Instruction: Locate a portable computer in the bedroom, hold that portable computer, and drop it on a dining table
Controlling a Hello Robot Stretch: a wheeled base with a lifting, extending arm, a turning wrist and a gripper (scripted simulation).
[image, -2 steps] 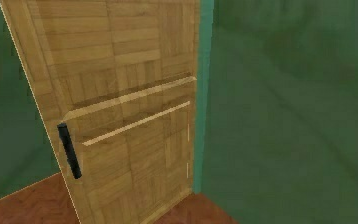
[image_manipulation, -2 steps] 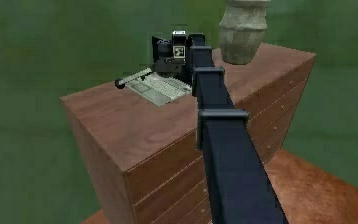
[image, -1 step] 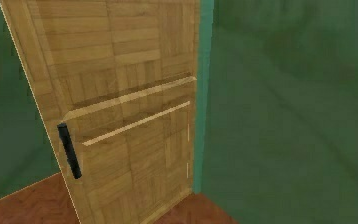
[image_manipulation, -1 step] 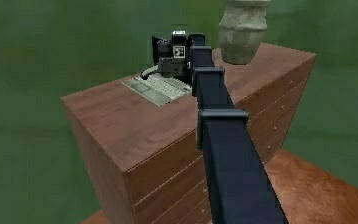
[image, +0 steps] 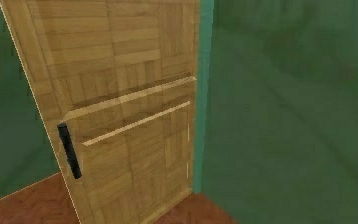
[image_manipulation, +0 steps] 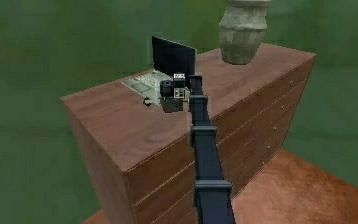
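Pincer (image_manipulation: 170, 93) at laptop (image_manipulation: 173, 55) on dresser (image_manipulation: 117, 125); whether it holds anything can't be told. Grasp step, I judge; next: secure laptop, lift clear.

In the arm side view we see a reddish-brown wooden chest of drawers (image_manipulation: 112, 115) standing on a red-brown floor (image_manipulation: 312, 190); its flat top carries two things. Near the far edge we find the portable computer (image_manipulation: 173, 55), its dark screen raised and its pale base flat on the wood; apart from it, toward the view's right, rests a pale lumpy object (image_manipulation: 242, 32), its upper part cut off by the picture's edge.
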